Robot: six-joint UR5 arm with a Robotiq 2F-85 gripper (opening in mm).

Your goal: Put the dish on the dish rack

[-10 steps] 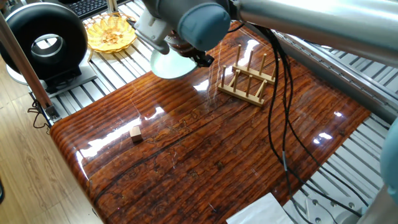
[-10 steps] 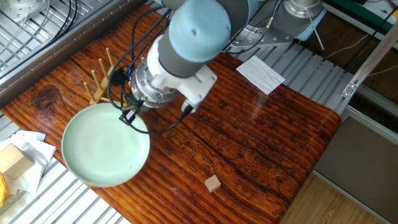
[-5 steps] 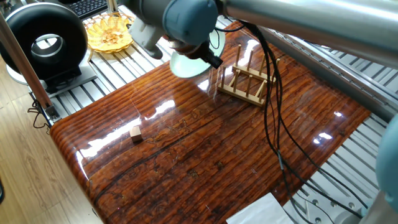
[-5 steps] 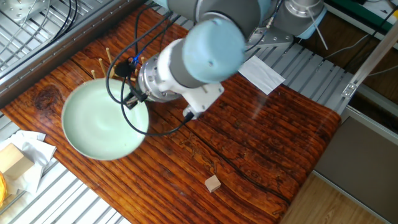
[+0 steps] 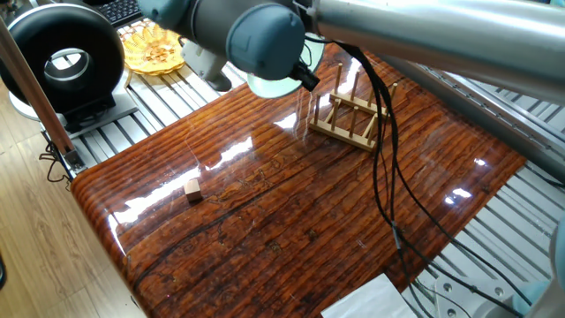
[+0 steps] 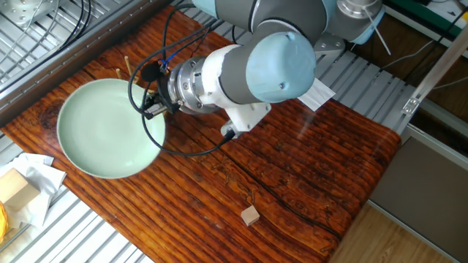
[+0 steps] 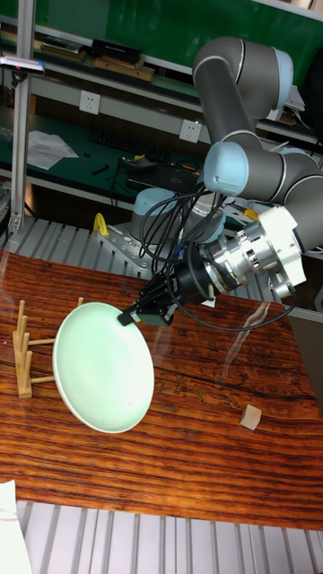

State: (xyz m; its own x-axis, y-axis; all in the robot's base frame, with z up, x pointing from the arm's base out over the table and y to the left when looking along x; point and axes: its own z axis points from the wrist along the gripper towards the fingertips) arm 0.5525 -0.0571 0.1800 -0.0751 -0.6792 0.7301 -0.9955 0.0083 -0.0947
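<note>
Gripping the dish (image 7: 100, 366) by its rim, the jaws are closed on it, holding it tilted above the worktop (image 6: 307, 168), just beside the dish rack (image 5: 351, 113). A wooden cube (image 6: 250, 215) lies well apart from the rack.

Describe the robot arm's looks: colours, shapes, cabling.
The arm is built of thick grey tubes with rounded pale blue joint caps. A white and silver ribbed wrist leads to a small black gripper. Loose black cables loop around the wrist.
</note>
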